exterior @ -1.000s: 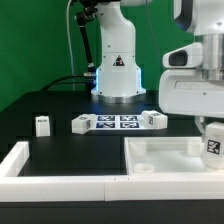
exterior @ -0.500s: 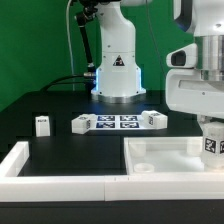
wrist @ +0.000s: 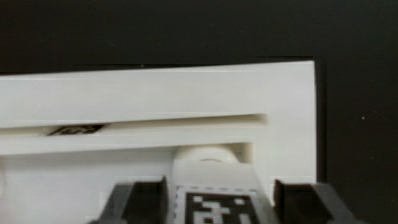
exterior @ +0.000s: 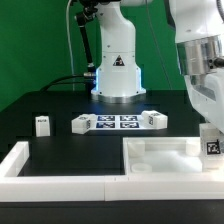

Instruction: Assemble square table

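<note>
**Leg held at the rim of the table top**

1. Gripper [wrist: 217, 206]: the claw is closed on a short white leg [wrist: 210, 165]. In the wrist view a dark finger [wrist: 143, 205] sits against each side of the leg's tagged face. The leg stands upright.
2. Square table top [exterior: 160, 158]: it lies flat on the black surface [exterior: 60, 105], toward the exterior view's right and near the front. Its raised rim faces up.
3. The held leg is at the top's edge on the exterior view's right. Whether it touches the top cannot be told.
4. Loose leg [exterior: 42, 125]: it stands upright alone, well apart from the top, toward the exterior view's left.
5. Marker board [exterior: 118, 122]: it lies flat in front of the robot base [exterior: 118, 70]. A tagged white part [exterior: 82, 123] lies at one end and a similar part [exterior: 152, 120] at the other.
6. White wall bar [exterior: 30, 160]: it edges the surface at the front left of the exterior view.
</note>
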`<state>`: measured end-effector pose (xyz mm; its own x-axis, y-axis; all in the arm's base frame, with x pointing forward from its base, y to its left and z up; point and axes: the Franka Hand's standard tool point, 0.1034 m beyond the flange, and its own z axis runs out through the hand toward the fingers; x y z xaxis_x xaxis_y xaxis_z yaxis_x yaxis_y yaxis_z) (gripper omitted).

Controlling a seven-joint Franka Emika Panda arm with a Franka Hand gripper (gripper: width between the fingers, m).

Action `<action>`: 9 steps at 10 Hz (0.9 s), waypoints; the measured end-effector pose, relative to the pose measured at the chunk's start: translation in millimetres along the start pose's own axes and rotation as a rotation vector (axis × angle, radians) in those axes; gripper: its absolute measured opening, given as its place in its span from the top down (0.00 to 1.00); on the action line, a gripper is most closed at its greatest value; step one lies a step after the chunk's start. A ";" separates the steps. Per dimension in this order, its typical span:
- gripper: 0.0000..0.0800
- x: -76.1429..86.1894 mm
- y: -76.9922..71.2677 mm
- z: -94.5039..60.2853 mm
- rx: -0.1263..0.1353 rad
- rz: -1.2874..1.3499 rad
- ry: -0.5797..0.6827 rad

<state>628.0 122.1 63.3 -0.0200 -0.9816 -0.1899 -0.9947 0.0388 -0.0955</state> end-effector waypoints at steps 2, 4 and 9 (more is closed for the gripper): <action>0.55 0.3 -0.1 0.2 0.004 -0.083 0.003; 0.23 0.0 -0.8 -0.5 0.003 -0.455 0.026; 0.19 6.1 -2.2 -1.8 -0.019 -0.914 0.056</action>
<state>629.9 115.7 64.1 0.7712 -0.6366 -0.0005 -0.6276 -0.7601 -0.1685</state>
